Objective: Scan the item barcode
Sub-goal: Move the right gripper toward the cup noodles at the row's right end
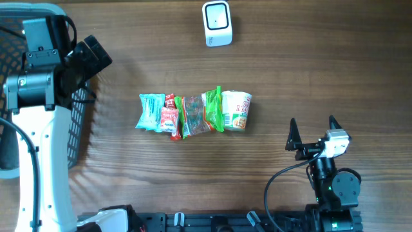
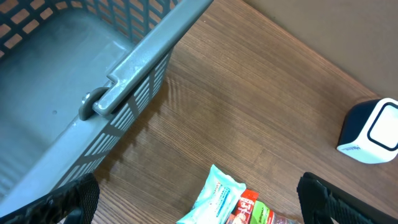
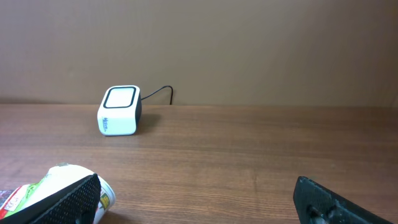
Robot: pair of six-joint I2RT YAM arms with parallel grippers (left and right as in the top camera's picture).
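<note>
Lying well off right gripper [image 1: 313, 122]: snacks [image 1: 193, 115]

Illumination is bright, soft and even in all three views. In the overhead view, the counter [image 1: 309, 71] shows clear wood grain without hot spots. The basket [image 1: 38, 8] throws a faint striped shadow onto the counter on its right. The white scanner [image 1: 217, 24] is close to overexposed. The packets [image 1: 187, 115] carry small glints on their wrappers.

In the left wrist view, the basket wall is slightly soft. The fingers [image 2: 68, 202] of the left pincer [image 2: 198, 196] appear as dark, blurred shapes at the lower corners. In the right wrist view, the scanner is sharp. The cup [image 3: 62, 180] and the fingers [image 3: 336, 202] of the right pincer [image 3: 196, 193] are out of focus.
</note>
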